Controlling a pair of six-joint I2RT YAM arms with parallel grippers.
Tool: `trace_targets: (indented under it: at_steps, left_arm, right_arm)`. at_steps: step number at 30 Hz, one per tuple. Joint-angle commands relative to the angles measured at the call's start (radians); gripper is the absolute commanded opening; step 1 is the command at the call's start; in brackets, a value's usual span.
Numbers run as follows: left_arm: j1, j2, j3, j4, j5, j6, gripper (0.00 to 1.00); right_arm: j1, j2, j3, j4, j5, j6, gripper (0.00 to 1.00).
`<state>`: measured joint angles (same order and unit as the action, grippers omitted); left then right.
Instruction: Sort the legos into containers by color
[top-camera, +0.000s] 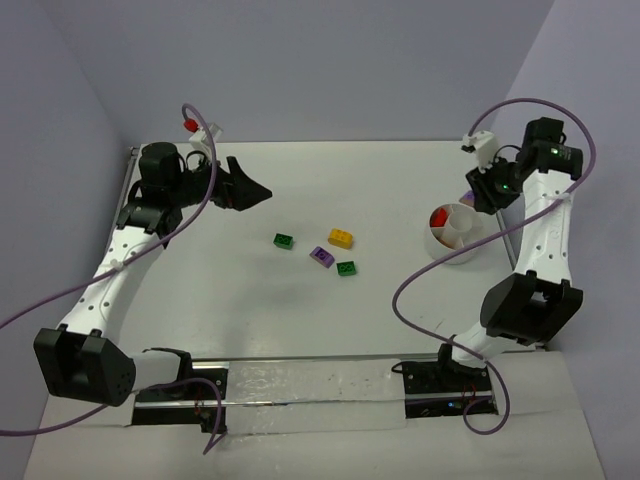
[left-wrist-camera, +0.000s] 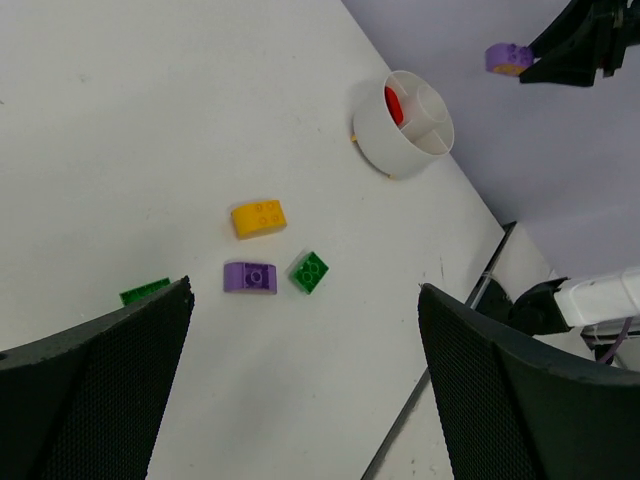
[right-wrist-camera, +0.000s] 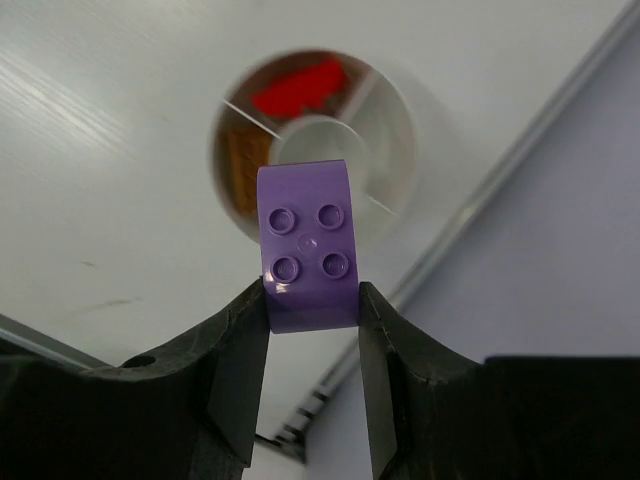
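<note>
A: How is the right gripper (right-wrist-camera: 312, 292)?
B: It is clamped on a purple brick (right-wrist-camera: 305, 240), one finger against each side, with the studs facing the wrist camera.
A: And the cup?
B: The white cup (right-wrist-camera: 400, 120) sits below the brick, not touching it. One wedge holds a red brick (right-wrist-camera: 300, 85), the next a brown brick (right-wrist-camera: 243, 165).
A: The left gripper (left-wrist-camera: 305, 300)?
B: Spread wide, holding nothing, hanging over the left side of the table, well apart from the cup.
A: What lies loose?
B: Near the middle are a yellow brick (top-camera: 340, 238), a second purple brick (top-camera: 321, 255) just beside it, a green brick (top-camera: 346, 268) near those, and another green brick (top-camera: 284, 240) further left. All lie between the two grippers.
A: The surroundings?
B: A white table (top-camera: 300, 320), and pale lilac walls (top-camera: 330, 60) behind and on both sides.
</note>
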<state>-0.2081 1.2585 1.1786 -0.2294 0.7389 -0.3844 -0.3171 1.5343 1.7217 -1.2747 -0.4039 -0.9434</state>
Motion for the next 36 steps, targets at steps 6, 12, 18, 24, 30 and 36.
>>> trace_targets:
  at_steps: [6,12,18,24,30,36]
  left_arm:
    - [0.003,-0.034,0.058,-0.084,0.039,0.127,0.99]
    - [0.002,0.001,0.091,-0.114,0.091,0.147,0.99]
    - [0.001,-0.024,0.059,-0.122,0.010,0.156,0.99]
    - [0.000,-0.046,0.047,-0.174,-0.071,0.180,0.99]
    - [-0.005,-0.031,0.050,-0.201,-0.078,0.214,0.99]
    - [-0.010,-0.027,0.051,-0.194,-0.082,0.212,0.99]
  right_arm:
    - [-0.148,-0.086,-0.098,-0.155,0.285,-0.376,0.00]
    - [-0.122,-0.089,-0.140,-0.160,0.360,-0.388,0.00]
    - [-0.065,-0.009,-0.093,-0.166,0.371,-0.332,0.00]
    - [-0.006,0.073,-0.100,-0.167,0.383,-0.284,0.00]
    - [0.028,0.103,-0.086,-0.169,0.382,-0.242,0.00]
    - [0.052,0.151,-0.062,-0.167,0.380,-0.208,0.00]
